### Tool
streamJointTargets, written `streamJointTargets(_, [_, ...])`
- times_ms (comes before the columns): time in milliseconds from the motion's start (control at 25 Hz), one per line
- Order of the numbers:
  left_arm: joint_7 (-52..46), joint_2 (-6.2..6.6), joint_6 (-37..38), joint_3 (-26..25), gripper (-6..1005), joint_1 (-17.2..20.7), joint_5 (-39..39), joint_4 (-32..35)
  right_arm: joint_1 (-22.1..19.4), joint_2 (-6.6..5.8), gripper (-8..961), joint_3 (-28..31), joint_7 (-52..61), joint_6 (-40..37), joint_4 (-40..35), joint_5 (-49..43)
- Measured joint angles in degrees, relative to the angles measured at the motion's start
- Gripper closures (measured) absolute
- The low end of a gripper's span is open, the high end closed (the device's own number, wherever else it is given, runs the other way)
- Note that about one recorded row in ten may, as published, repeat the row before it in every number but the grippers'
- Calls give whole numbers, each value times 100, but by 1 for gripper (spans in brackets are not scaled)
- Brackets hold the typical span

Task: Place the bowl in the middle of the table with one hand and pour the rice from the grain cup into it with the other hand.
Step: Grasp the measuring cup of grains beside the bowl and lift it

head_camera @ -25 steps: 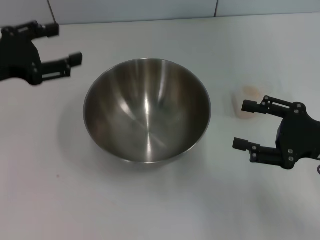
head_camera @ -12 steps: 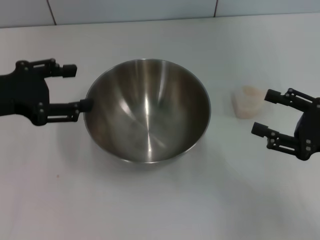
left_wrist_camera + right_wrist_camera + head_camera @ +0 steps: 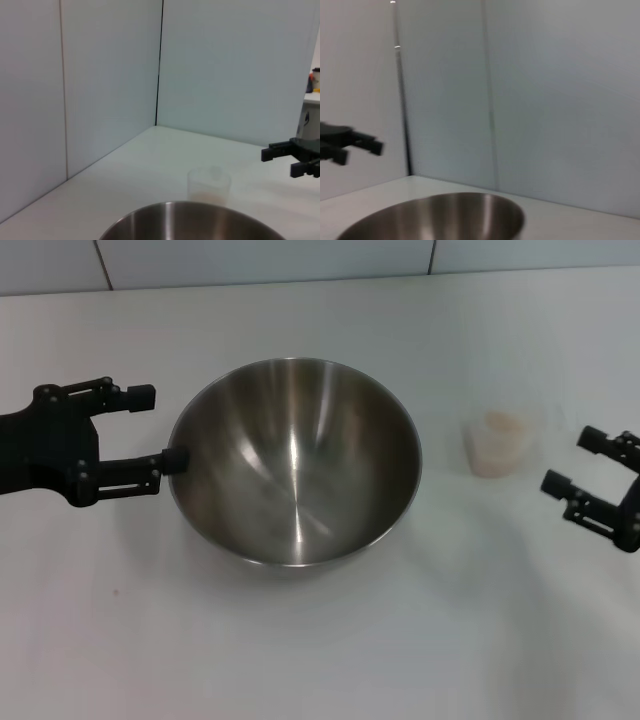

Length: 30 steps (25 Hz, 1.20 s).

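The white table [image 3: 300, 660] meets pale wall panels [image 3: 100, 75] at its far edge. The steel bowl [image 3: 295, 470] sits mid-table. The left gripper [image 3: 150, 428], fingers spread wide, is above its left rim. Near the right edge, the grain cup [image 3: 497, 443] stands beside the right gripper [image 3: 572, 460], also spread and empty.
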Motion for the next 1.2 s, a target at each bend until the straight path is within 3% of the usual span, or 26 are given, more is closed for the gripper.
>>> streamJointTargets(360, [254, 3, 535, -16, 198, 82, -152, -313, -94, -4, 212, 837, -778, 50, 836, 128])
streamJointTargets(760, [566, -31, 218, 79, 198, 326, -146, -682, -74, -13, 212, 1313, -1077, 283, 1166, 131])
streamJointTargets(1200, [709, -17, 106, 70, 199, 275, -140, -838, 225, -27, 213, 1716, -1426, 663, 1521, 167])
